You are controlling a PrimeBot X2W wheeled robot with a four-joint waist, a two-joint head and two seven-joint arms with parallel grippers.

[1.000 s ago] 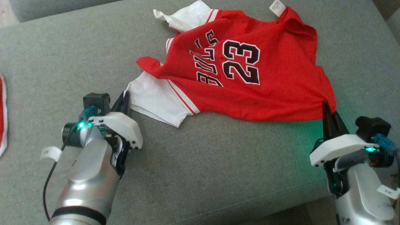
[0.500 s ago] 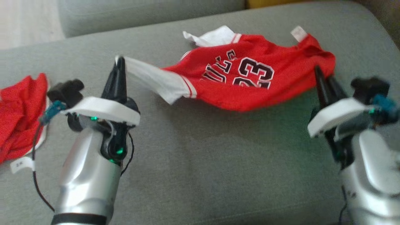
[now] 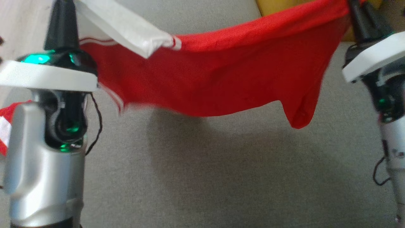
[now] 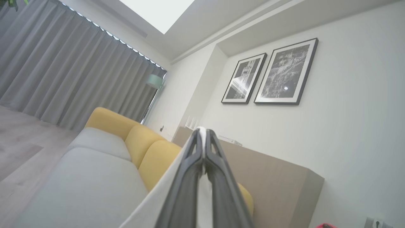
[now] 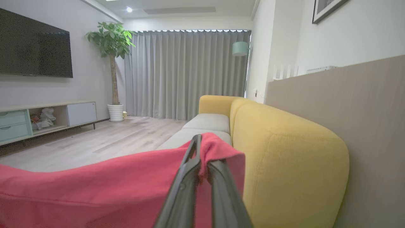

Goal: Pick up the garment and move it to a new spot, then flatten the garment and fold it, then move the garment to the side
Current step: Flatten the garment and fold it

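Red jersey (image 3: 205, 85) hangs stretched in the air above the grey sofa seat (image 3: 205, 177), the jaws of the left gripper (image 4: 202, 134) pinching its white sleeve and those of the right gripper (image 5: 202, 152) pinching a red corner. Pickup looks done; placing, flattening, folding and moving aside are left.
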